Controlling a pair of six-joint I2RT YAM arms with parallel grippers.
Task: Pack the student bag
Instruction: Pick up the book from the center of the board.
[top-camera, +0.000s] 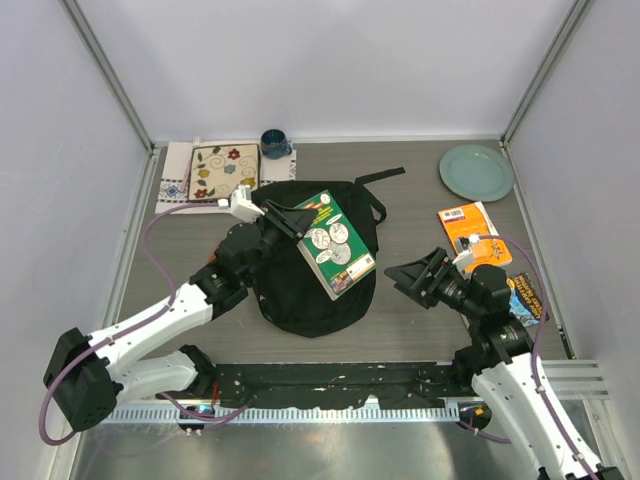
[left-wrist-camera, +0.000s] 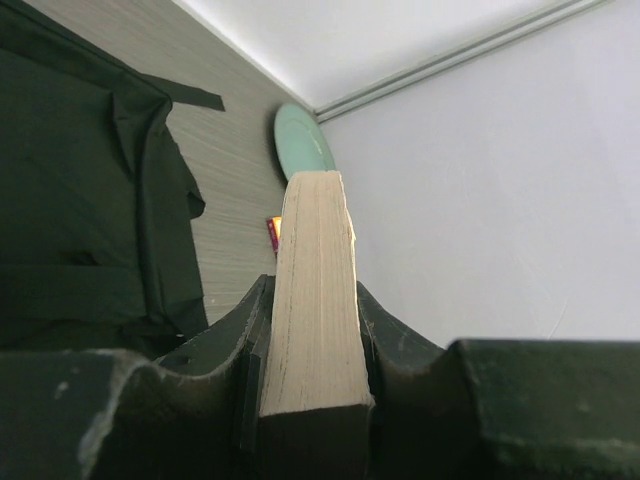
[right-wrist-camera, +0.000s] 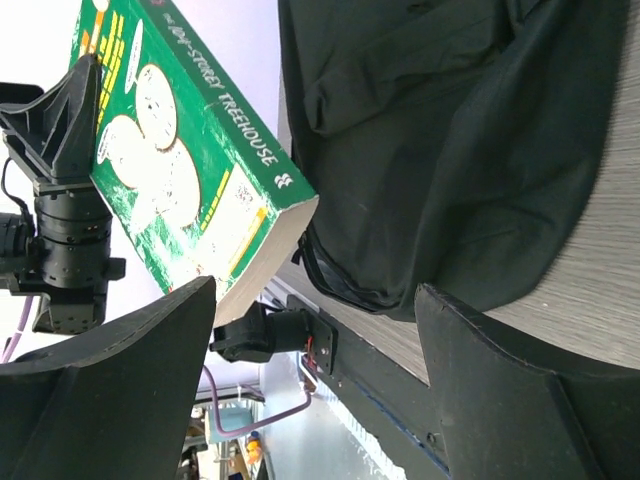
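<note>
Hovering over the student bag, left gripper clamped on green book, right gripper wide, empty, just beside bag

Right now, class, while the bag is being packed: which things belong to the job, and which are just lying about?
Job: student bag; green paperback, clamped in the left gripper over the bag.
Lying about: green plate; blue mug; floral mat; orange book.

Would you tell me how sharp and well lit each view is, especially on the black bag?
Top external: even light, sharp, but the student bag is nearly featureless black. Left wrist: the book shows a crisp page edge. Right wrist: bag folds visible, spine title legible.
</note>
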